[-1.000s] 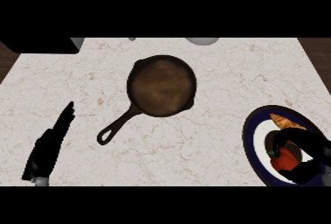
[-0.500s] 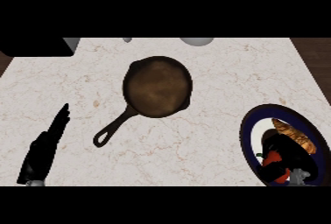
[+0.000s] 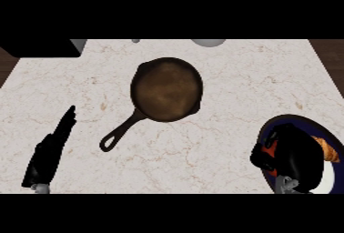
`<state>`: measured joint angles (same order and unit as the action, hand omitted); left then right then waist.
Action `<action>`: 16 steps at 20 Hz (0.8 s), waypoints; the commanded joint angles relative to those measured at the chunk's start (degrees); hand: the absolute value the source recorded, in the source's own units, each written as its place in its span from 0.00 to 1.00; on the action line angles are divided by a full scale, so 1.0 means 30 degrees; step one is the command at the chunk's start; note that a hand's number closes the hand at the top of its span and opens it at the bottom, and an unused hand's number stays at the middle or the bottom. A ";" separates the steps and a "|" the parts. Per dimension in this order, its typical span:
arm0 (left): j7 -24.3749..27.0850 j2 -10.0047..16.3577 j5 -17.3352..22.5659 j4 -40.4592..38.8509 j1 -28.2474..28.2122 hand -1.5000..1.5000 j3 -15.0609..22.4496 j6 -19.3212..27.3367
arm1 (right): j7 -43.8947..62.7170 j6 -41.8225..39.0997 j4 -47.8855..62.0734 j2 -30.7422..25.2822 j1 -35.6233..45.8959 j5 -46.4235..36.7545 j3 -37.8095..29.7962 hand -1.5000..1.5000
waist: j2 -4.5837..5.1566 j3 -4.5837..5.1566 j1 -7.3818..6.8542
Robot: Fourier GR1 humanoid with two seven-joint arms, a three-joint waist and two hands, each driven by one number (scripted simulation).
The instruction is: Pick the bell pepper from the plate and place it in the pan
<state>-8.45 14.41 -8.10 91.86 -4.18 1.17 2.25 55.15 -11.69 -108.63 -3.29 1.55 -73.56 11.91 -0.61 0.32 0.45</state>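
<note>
A dark cast-iron pan (image 3: 166,90) lies in the middle of the counter, its handle (image 3: 122,133) pointing to the lower left. A dark blue plate (image 3: 290,119) sits at the lower right. My right hand (image 3: 299,157) lies over the plate with its fingers curled round the red bell pepper (image 3: 270,147), of which only a small red patch shows at the hand's left side. An orange pastry (image 3: 328,150) lies on the plate just right of the hand. My left hand (image 3: 50,150) rests open at the lower left, fingers straight and pointing up.
A pale round object (image 3: 208,42) and a small grey one (image 3: 136,40) show at the counter's far edge. A dark block (image 3: 37,48) covers the far left corner. Bare marble lies between the pan and the plate.
My right hand has moved up and left across the plate and closed over the bell pepper, hiding most of it. The left hand has stayed where it was.
</note>
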 commanded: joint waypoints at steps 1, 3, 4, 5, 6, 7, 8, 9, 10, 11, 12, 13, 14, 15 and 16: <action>0.0214 -0.0072 -0.0375 -0.0334 0.0032 0.50 0.0127 0.0146 | 0.1293 0.0333 -0.1989 -0.0040 0.2463 -0.3627 0.2407 1.00 | 0.0086 -0.0050 -0.0272; 0.0124 -0.0235 -0.0218 -0.0162 0.0297 0.50 0.0332 -0.0116 | 0.1794 -0.0307 -0.0751 0.0659 0.4432 -0.5089 0.3425 1.00 | 0.0164 -0.0070 -0.0427; 0.0927 -0.0288 -0.0282 -0.0373 -0.0433 0.50 0.0161 -0.0015 | 0.1425 0.0694 -0.0826 0.0790 0.2986 -0.5549 0.4238 1.00 | 0.0165 -0.0091 -0.0273; -0.0433 0.0094 -0.0007 0.0647 0.0080 0.50 0.0034 -0.0474 | 0.1796 -0.0909 -0.0359 0.1059 0.5595 -0.4826 0.3185 1.00 | 0.0180 -0.0097 -0.0369; 0.0718 -0.0158 -0.0182 0.0305 -0.0611 0.50 0.0298 -0.0417 | 0.1406 0.1050 0.1740 0.1066 0.6738 -0.4542 0.2525 1.00 | 0.0227 -0.0100 -0.0494; 0.0296 -0.0194 0.0044 -0.1026 0.1030 0.50 -0.0196 -0.0471 | 0.2533 -0.0128 0.1336 0.1072 0.7533 -0.4370 0.3667 1.00 | 0.0228 -0.0093 -0.0333; -0.0271 -0.0211 -0.0284 -0.0282 0.0997 0.50 0.0004 -0.0240 | 0.3018 0.1686 0.3297 0.1077 0.8674 -0.3567 0.3424 1.00 | 0.0259 -0.0104 -0.0508; 0.1181 -0.0652 -0.0726 -0.0360 -0.0380 0.50 0.0646 -0.0028 | 0.3156 0.1693 0.4380 0.1081 0.9954 -0.2554 0.2818 1.00 | 0.0274 -0.0099 -0.0668; 0.0670 -0.0092 -0.0005 0.0992 -0.1320 0.50 0.0274 -0.0763 | 0.3032 0.2224 0.4946 0.1083 1.0204 -0.2019 0.2592 1.00 | 0.0242 -0.0108 -0.0712; -0.0317 0.0371 0.0143 0.0010 0.1159 0.50 -0.0533 -0.0828 | 0.2318 0.3258 0.5627 0.1085 1.0739 -0.1198 0.1933 1.00 | 0.0302 -0.0112 -0.0596; -0.0496 -0.0316 -0.0424 0.0363 0.0693 0.50 0.0171 -0.0251 | 0.3769 0.2879 0.5871 0.1087 1.1869 -0.0425 0.2816 1.00 | 0.0279 -0.0109 -0.0701; -0.0240 0.0146 0.0101 0.0592 0.0531 0.50 -0.0084 -0.0967 | 0.3225 0.4401 0.7703 0.1089 1.2466 -0.0251 0.1907 1.00 | 0.0323 -0.0111 -0.0834; -0.0001 -0.0632 -0.0739 0.0079 0.0356 0.50 0.0538 -0.0171 | 0.1811 0.5832 0.8762 0.1090 1.1828 0.0023 0.1435 1.00 | 0.0323 -0.0113 -0.0641; 0.0264 -0.0556 -0.0597 0.0613 -0.0310 0.50 0.0759 -0.0522 | 0.2961 0.5518 0.9823 0.1091 1.3364 0.0806 0.1840 1.00 | 0.0326 -0.0109 -0.0880; 0.0975 -0.0300 -0.0389 -0.0773 0.0478 0.50 0.0107 -0.0586 | 0.3230 0.6583 1.0616 0.1091 1.3861 0.1243 0.1680 1.00 | 0.0401 -0.0100 -0.0936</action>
<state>-7.66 13.55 -9.15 92.03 -3.45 1.92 0.79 59.60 -0.23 -86.56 -0.33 36.01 -74.94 17.81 0.31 0.02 -1.76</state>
